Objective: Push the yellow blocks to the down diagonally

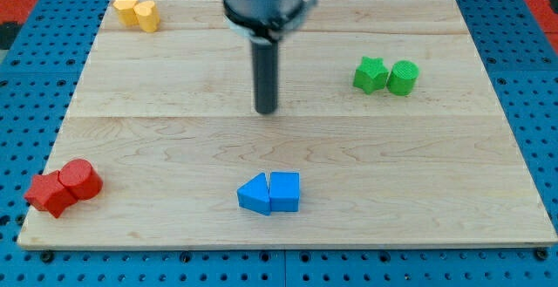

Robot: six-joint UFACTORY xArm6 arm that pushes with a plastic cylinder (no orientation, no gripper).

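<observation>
Two yellow blocks sit touching at the board's top left corner: a yellow block point(127, 9) on the left and a yellow heart-shaped block point(146, 15) on its right. My tip point(266, 111) rests on the board near the middle, well to the right of and below the yellow blocks, touching no block. The rod rises from it to the arm's grey body at the view's top.
A green star-like block point(370, 74) and a green cylinder point(403, 78) stand at the right. A blue triangle point(255, 194) and a blue block point(284, 191) lie at the bottom centre. A red star-like block point(50, 193) and a red cylinder point(80, 179) sit at the bottom left. The wooden board point(174, 130) lies on a blue pegboard.
</observation>
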